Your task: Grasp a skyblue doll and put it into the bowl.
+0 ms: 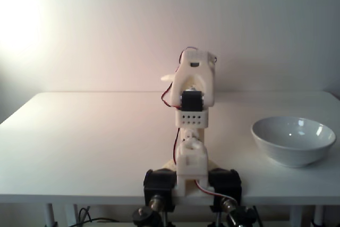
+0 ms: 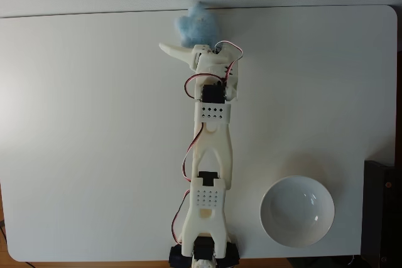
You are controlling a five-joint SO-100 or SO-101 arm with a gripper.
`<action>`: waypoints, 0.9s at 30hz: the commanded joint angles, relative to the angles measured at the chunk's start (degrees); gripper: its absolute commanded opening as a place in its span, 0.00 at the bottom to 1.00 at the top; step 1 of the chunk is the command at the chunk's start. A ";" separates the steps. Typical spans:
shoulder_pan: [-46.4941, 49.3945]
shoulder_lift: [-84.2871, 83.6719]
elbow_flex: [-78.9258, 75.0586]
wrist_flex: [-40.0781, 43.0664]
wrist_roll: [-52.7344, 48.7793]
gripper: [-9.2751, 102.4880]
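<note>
In the fixed view from above, the skyblue doll (image 2: 197, 24) is a pale fluffy lump at the table's far edge. My gripper (image 2: 182, 43) reaches out to it and touches its near side. One white finger (image 2: 171, 48) is splayed out to the left, so the jaws stand open. The other finger is hidden under the gripper body. From the front fixed view, the arm (image 1: 194, 86) hides the doll, and just a fingertip (image 1: 167, 77) pokes out on the left. The white bowl (image 2: 276, 218) (image 1: 289, 155) sits empty at the near right, beside the arm's base.
The white table (image 2: 81, 142) has wide free room on the left in both fixed views. Its far edge (image 2: 94, 14) runs just behind the doll. A dark object (image 2: 382, 205) stands off the table's right side. Black clamps (image 1: 159, 184) hold the base at the front edge.
</note>
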 commanded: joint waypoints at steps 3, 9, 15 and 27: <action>0.26 -1.05 -0.26 1.93 -0.44 0.88; 0.35 -1.93 -6.68 1.93 -1.41 0.80; 0.09 -2.02 -6.77 1.93 -1.14 0.67; 0.09 -1.14 -7.12 2.55 -0.88 0.26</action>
